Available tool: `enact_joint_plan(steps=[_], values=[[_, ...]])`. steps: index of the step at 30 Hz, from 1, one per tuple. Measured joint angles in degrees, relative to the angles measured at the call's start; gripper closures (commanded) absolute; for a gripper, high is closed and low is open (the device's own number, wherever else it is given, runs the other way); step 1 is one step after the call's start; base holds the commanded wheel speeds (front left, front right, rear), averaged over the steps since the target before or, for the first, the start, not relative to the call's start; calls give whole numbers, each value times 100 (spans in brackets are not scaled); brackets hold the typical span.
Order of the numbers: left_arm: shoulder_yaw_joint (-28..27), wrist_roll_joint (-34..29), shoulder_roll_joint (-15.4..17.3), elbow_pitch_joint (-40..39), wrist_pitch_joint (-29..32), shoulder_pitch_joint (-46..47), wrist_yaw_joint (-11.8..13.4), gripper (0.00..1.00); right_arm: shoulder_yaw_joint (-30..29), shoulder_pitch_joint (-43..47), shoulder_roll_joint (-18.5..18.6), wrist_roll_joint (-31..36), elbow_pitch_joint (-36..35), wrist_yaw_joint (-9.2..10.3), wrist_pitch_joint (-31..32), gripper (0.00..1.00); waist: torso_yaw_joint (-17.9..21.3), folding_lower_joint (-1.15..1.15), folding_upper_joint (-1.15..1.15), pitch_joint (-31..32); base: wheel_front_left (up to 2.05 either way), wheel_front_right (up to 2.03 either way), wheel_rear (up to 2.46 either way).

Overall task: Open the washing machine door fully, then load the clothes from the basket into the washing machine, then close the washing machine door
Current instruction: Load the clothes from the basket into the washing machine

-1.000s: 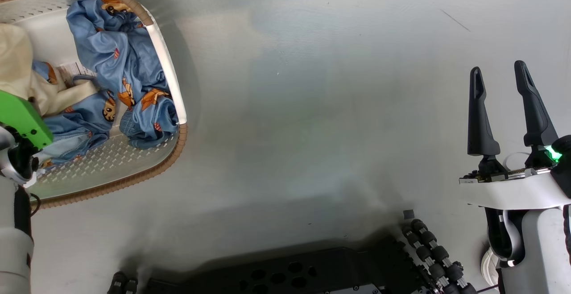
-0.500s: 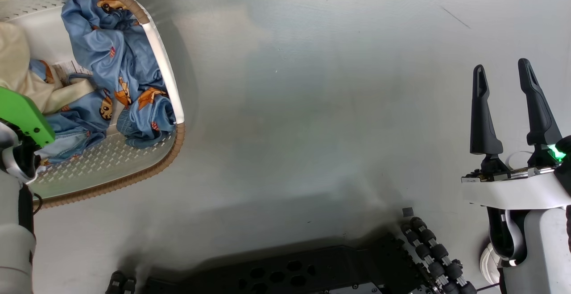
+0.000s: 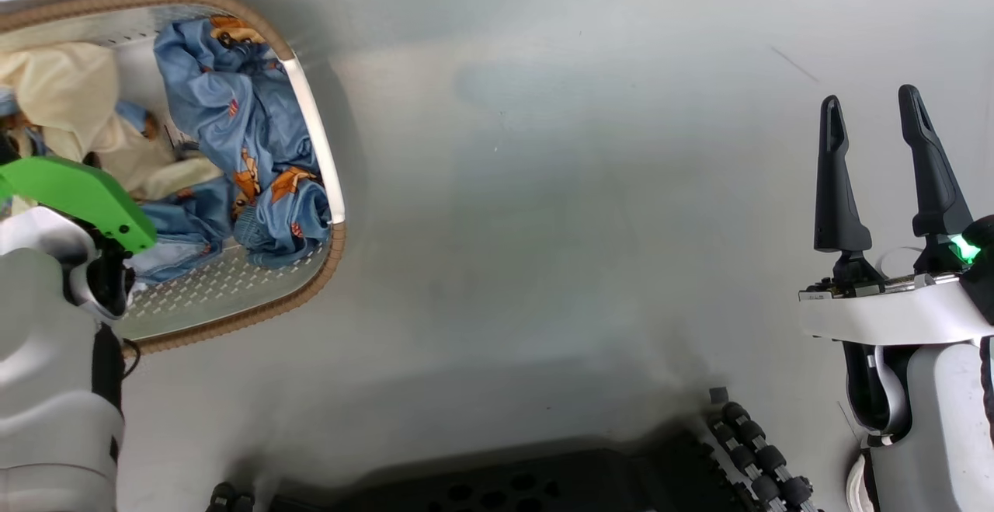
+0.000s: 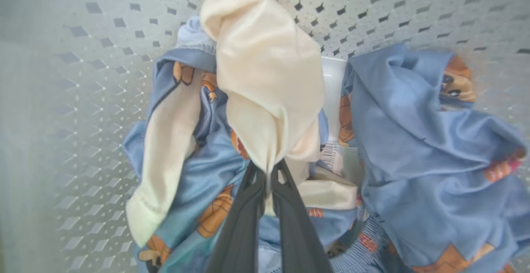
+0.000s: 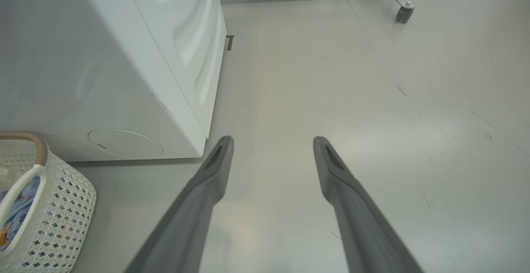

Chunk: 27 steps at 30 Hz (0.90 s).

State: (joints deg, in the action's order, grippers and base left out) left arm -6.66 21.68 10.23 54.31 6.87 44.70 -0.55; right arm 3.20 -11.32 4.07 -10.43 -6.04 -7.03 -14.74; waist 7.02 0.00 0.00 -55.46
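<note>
The cream perforated basket (image 3: 314, 127) with its brown rim stands on the floor at the upper left of the head view. Light blue printed clothes (image 3: 241, 131) and a plain cream cloth (image 3: 70, 100) lie in it. In the left wrist view my left gripper (image 4: 267, 168) is shut on a bunched fold of the cream cloth (image 4: 269, 78), with blue clothes (image 4: 414, 140) beside and under it. My right gripper (image 3: 874, 116) hangs open over bare floor at the right. The washing machine (image 5: 124, 57) stands behind the basket (image 5: 62, 206). The washing machine door is out of view.
My dark wheeled base (image 3: 505, 489) fills the bottom of the head view. A paper label (image 4: 331, 157) lies under the clothes. A castor wheel (image 5: 401, 14) of a frame stands far off past the right gripper (image 5: 273, 142). Grey floor stretches between basket and right arm.
My left gripper has gone from open to shut, pinching the cream cloth. The head camera has shifted, so the basket sits lower and further right. The right gripper has stayed open.
</note>
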Motion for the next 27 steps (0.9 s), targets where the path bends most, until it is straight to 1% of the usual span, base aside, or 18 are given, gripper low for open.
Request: enact_joint_plan(steps=[4, 12, 13, 17, 20, 27], values=[[-33, 114, -116, -43, -304, -129, -147, 100, -4, -27, -2, -2, 119, 0, 0, 0, -53, 0, 0, 221, 0, 0, 0], [-21, 157, -272, -136, -906, -560, -350, 100, -8, -119, 10, -2, 252, 0, 0, 0, -167, 0, 0, 788, 0, 0, 0], [7, 157, -350, -175, -1061, -626, -399, 100, -13, -119, 36, -2, 281, 0, 0, 0, -201, 0, 0, 942, 0, 0, 0], [107, 163, -538, -287, -1328, -764, -500, 100, -33, -119, 123, -2, 322, 0, 0, 0, -277, 0, 0, 1255, 0, 0, 0], [125, 200, -625, -337, -1511, -891, -547, 100, -46, -119, 146, -2, 357, 0, 0, 0, -336, 0, 0, 1495, 0, 0, 0], [137, 275, -705, -538, -1941, -1304, -602, 100, -46, -105, 154, -2, 456, 0, 0, 0, -458, 0, 0, 2068, 0, 0, 0]])
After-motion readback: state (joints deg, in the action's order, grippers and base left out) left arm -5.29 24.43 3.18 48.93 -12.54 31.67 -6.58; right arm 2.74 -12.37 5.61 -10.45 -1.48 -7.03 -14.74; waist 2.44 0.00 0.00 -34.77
